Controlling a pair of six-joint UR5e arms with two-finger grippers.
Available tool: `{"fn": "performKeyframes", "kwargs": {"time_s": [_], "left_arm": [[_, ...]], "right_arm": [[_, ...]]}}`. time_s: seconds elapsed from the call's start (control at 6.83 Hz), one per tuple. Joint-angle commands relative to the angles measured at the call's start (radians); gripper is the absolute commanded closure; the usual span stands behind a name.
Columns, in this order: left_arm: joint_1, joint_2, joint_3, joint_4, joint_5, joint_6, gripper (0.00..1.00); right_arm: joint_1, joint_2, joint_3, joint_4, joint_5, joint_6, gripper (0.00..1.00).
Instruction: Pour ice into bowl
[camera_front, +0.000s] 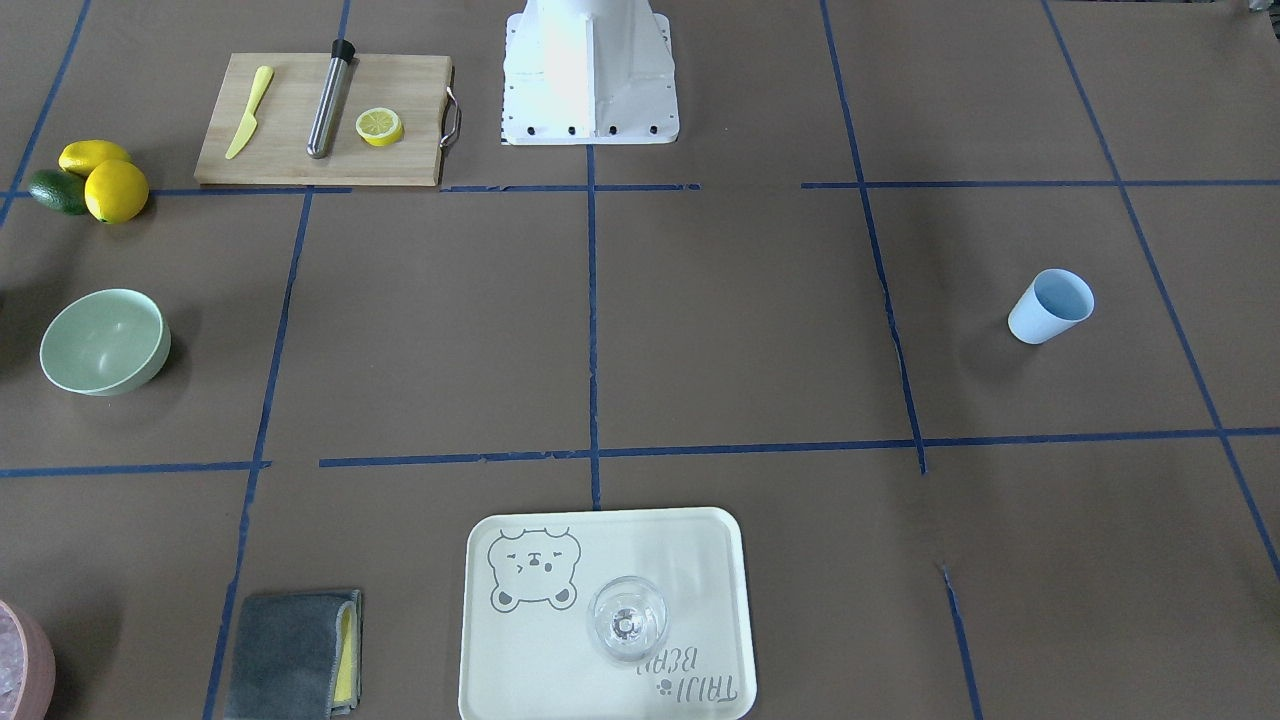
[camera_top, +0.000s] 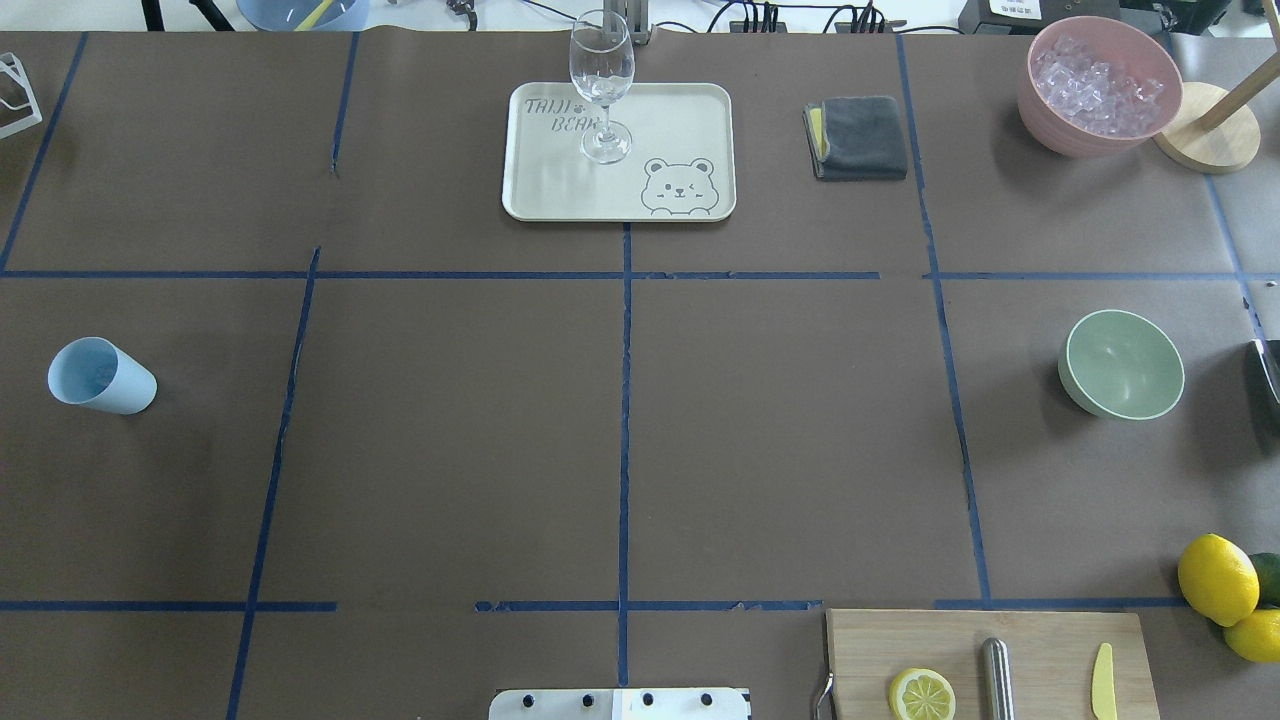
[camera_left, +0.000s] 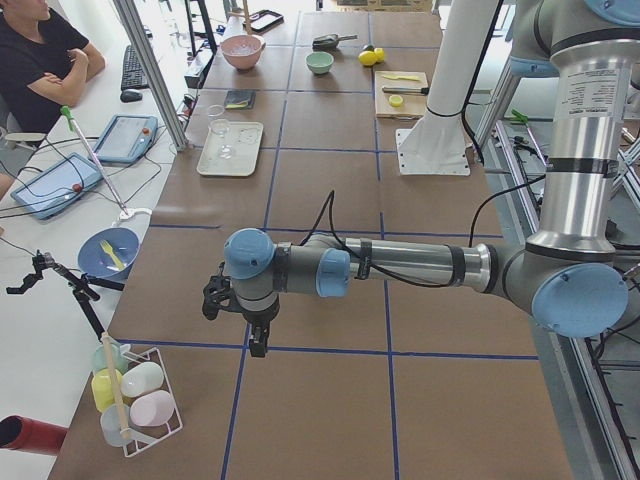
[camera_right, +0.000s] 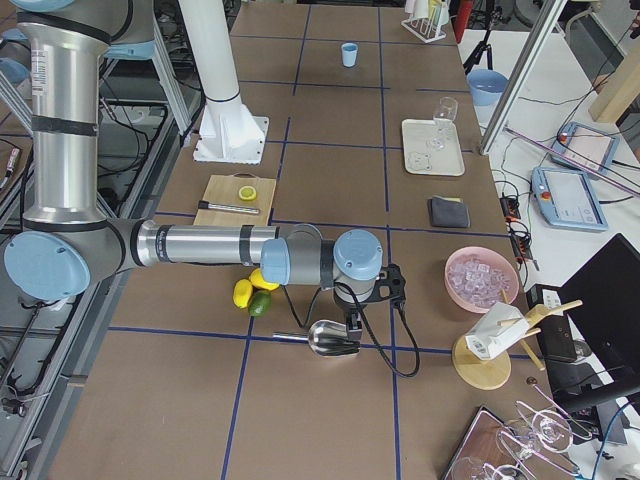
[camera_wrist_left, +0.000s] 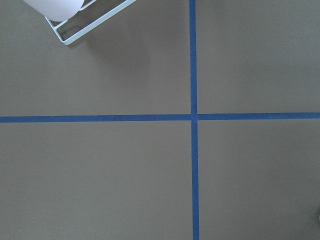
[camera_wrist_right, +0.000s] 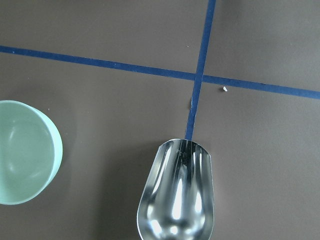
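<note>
The ice (camera_top: 1098, 80) lies heaped in the pink bowl (camera_top: 1085, 135) at the upper right of the overhead view. The bowl (camera_top: 1122, 363) stands upright at the right edge of that view, below the pink bowl and well apart from it. In the front view it sits at the left edge, at mid height.

The right gripper (camera_right: 352, 322) shows only in the right-side view, low in the middle of the frame and pointing down at the table. A metal scoop (camera_right: 322, 338) lies right under it, with its handle running toward the frame's left. The jaws are not closed on the scoop, but whether they are wide, narrow or shut, I cannot tell. In the right wrist view the scoop's shiny pan fills the bottom centre. The bowl is cut off by the left edge there, near the scoop but not touching it.

The left gripper (camera_left: 258, 345) shows only in the left-side view, lower left of centre, hanging above the table near a wire rack (camera_left: 140, 405). I cannot tell how its jaws stand either.

In the overhead view a cup (camera_top: 100, 377) stands at the far left. A glass (camera_top: 602, 80) stands on a tray (camera_top: 680, 120) at top centre, with a folded cloth (camera_top: 862, 137) to its right. A board (camera_top: 1040, 640) with a lemon slice (camera_top: 921, 694) on it sits at the bottom right.
</note>
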Motion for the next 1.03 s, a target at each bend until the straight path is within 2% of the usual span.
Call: {"fn": "performKeyframes", "kwargs": {"time_s": [0.0,0.15,0.44,0.59,0.73,0.88], "left_arm": [[-0.001,0.001,-0.013,-0.001,0.000,0.000,0.00],[-0.001,0.000,-0.027,-0.001,0.002,0.000,0.00],[0.002,-0.028,-0.142,-0.025,0.004,0.005,0.00],[0.019,-0.048,-0.167,-0.101,0.005,0.005,0.00],[0.043,-0.042,-0.190,-0.192,0.007,0.002,0.00],[0.065,-0.023,-0.211,-0.284,0.067,-0.068,0.00]], "right_arm": [[0.000,-0.001,0.010,-0.001,-0.008,0.013,0.00],[0.000,-0.002,0.013,0.002,-0.008,0.013,0.00],[-0.040,0.031,0.038,0.006,-0.009,0.015,0.00],[-0.043,0.091,0.009,0.005,-0.006,0.021,0.00],[-0.049,0.085,-0.013,0.011,0.012,0.034,0.00],[-0.107,0.090,-0.013,0.026,0.038,0.183,0.00]]}}
